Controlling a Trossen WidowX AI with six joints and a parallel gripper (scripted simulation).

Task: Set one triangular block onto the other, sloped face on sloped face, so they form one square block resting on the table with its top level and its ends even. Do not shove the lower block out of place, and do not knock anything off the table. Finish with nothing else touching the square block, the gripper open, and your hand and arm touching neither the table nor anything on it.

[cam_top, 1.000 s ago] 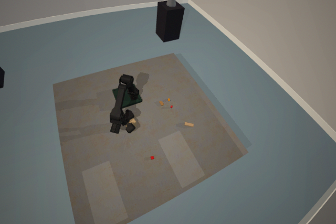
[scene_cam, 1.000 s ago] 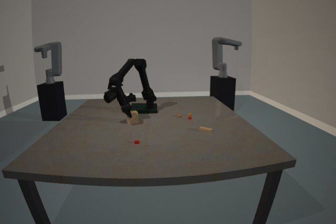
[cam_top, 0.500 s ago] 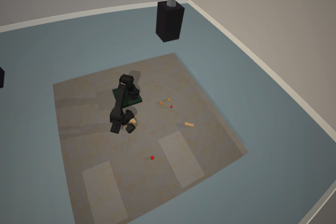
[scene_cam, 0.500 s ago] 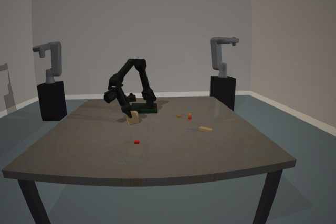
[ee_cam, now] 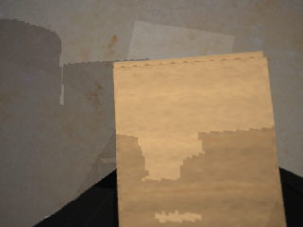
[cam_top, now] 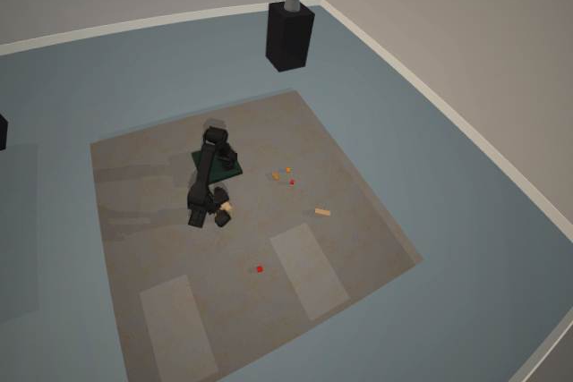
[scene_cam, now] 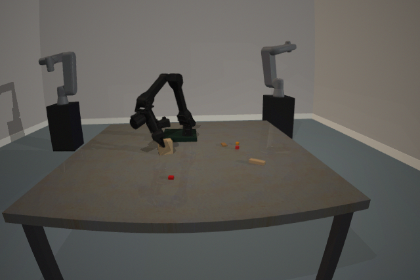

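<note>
My gripper (cam_top: 221, 207) (scene_cam: 162, 143) (ee_cam: 188, 171) is shut on the upper triangular wooden block (cam_top: 226, 206) (ee_cam: 194, 104), with a black finger at each side of it. The lower triangular block (ee_cam: 213, 57) is mostly hidden beneath it and shows as a thin strip past its far edge in the wrist view. In the exterior view the two blocks are together in a nearly square shape low on the table (scene_cam: 210, 195). A finger and shadow cover part of them. Whether the sloped faces touch fully and the top is level, I cannot tell.
A pale wooden bar (cam_top: 322, 212) (scene_cam: 256, 161) lies to the right. An orange cube (cam_top: 288, 169) (scene_cam: 237, 143), a brown block (cam_top: 275, 176) (scene_cam: 224, 144) and a red cube (cam_top: 292, 182) (scene_cam: 237, 147) lie right of the arm's base. Another red piece (cam_top: 260, 268) (scene_cam: 170, 177) lies nearer the front.
</note>
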